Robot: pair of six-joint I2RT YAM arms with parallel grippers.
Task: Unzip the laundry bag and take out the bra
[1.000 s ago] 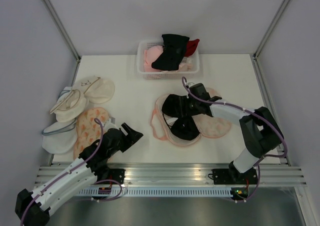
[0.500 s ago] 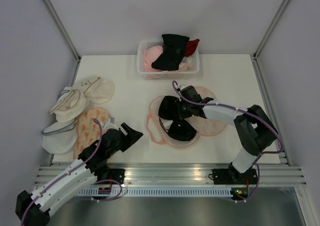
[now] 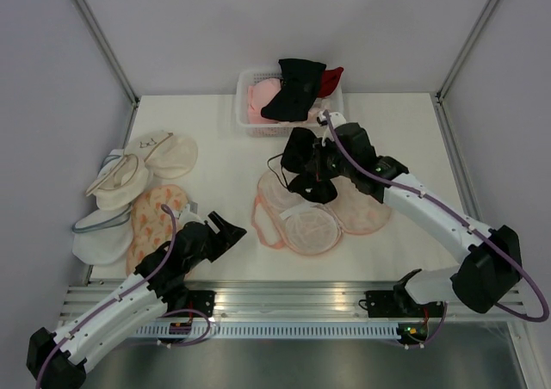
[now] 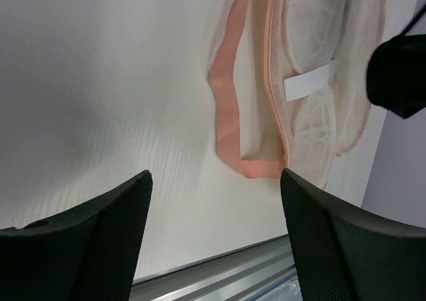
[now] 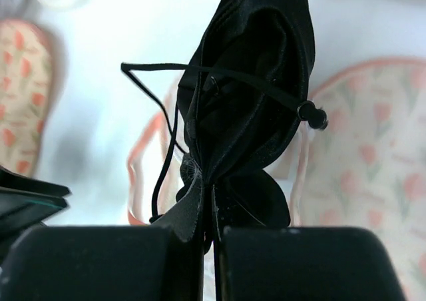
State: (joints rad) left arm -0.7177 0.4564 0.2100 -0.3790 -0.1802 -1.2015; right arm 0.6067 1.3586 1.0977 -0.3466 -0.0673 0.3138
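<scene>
The laundry bag (image 3: 366,213) lies open on the table's middle, its pink zipper edging (image 4: 229,114) spread and its pale mesh inside showing. My right gripper (image 3: 320,167) is shut on the black bra (image 3: 301,158) and holds it in the air over the bag's far edge. In the right wrist view the bra (image 5: 246,81) hangs bunched from the closed fingers (image 5: 126,261), thin black straps dangling, with the printed bag (image 5: 373,154) below. My left gripper (image 3: 228,231) stands open near the front left, nothing between its fingers (image 4: 100,234), a little short of the bag's near corner.
A white basket (image 3: 250,124) with black, pink and red garments stands at the back centre. Plain cream domed pouches (image 3: 129,178) and a smaller orange printed pouch (image 3: 155,217) lie stacked at the left edge. A metal rail (image 3: 293,299) runs along the front.
My right gripper shut on the bra, then lifted it out of the bag and back toward the basket. The bag now lies open without it. The left arm has not moved.
</scene>
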